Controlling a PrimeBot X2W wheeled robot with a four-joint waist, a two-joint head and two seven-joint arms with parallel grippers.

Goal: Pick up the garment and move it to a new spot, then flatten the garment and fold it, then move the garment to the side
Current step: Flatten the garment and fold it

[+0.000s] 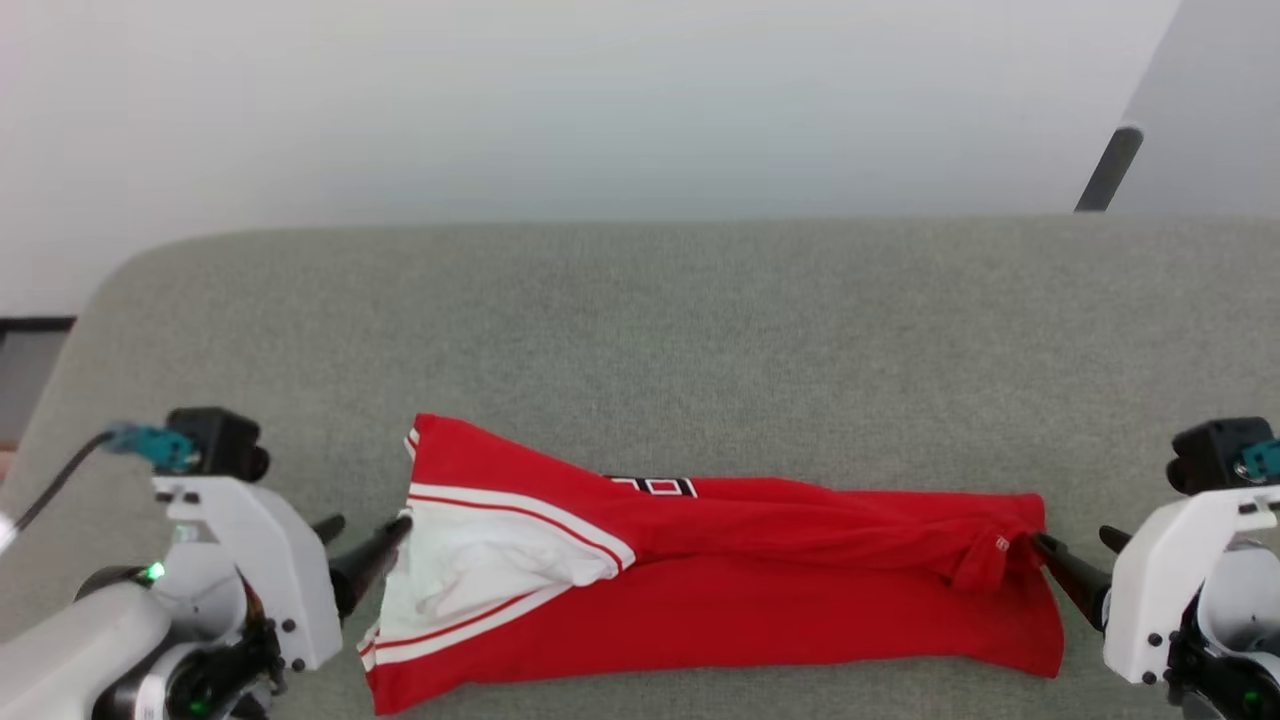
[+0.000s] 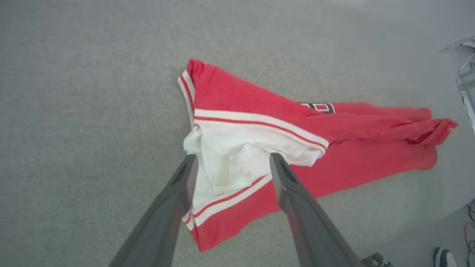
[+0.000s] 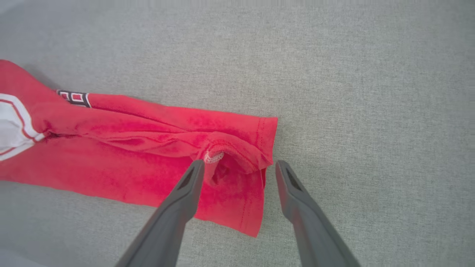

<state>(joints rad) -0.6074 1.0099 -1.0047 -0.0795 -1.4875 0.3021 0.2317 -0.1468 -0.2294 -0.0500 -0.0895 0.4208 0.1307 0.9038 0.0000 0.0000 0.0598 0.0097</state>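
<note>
The garment (image 1: pixel 720 590) is seen lying on the grey fabric-covered table (image 1: pixel 700 320), near its front edge, drawn out into a long band from left to right. The white sleeve and striped trim are bunched at the left end, a scrap of the black lettering shows at the upper fold, and the red hem is rumpled at the right end. The left pincer (image 1: pixel 370 522) is held open at the white sleeve with nothing grasped; its fingers are well above the cloth. The right pincer (image 1: pixel 1070 537) is likewise spread, one finger at the puckered hem corner and the other over bare table, and nothing is gripped. The garment is judged to be set down but not yet flattened, since its upper part is rolled over the lower in a thick ridge. If folding is begun from this state, the ridge would be trapped inside and a lopsided bundle produced. If the pincers are closed where they stand, no cloth would be caught, so that the layers would be left unspread. An open finger would clear the loose hem on withdrawal and leave that end as it lies.
</note>
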